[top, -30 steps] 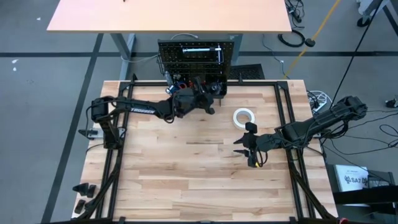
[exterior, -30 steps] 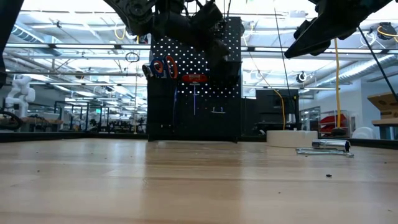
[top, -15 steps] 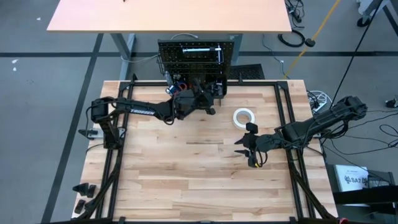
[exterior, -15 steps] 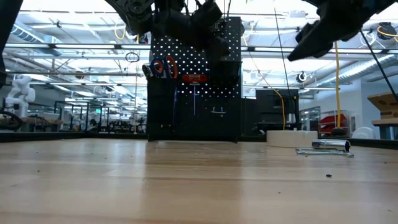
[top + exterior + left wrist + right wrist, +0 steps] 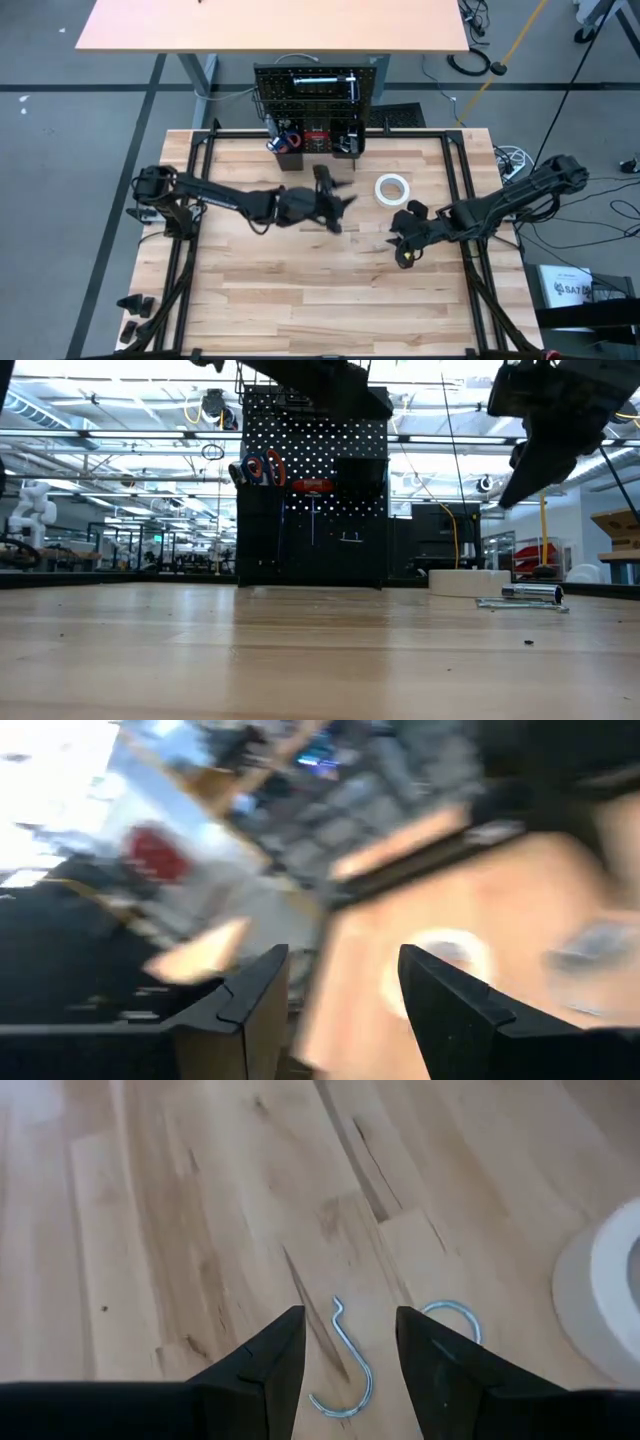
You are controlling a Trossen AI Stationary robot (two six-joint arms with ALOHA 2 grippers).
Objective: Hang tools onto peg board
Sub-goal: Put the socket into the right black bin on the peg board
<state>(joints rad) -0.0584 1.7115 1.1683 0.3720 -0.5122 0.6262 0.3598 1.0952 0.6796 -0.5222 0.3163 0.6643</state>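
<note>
Several tools are hanging on the peg board [image 5: 312, 490]; the tape roll [image 5: 391, 187] and ratchet [image 5: 522, 598] are lying unhung. Left gripper [image 5: 335, 982] and right gripper [image 5: 348, 1348] are gaping, empty.

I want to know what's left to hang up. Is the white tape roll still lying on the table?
Yes, the white tape roll lies flat on the wooden table, apart from the peg board.

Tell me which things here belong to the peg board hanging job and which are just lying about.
Part of the job:
- peg board
- scissors hanging on it
- white tape roll
- silver ratchet
- two metal hooks

Just around:
- cables on the floor
- tan table behind the board
</note>
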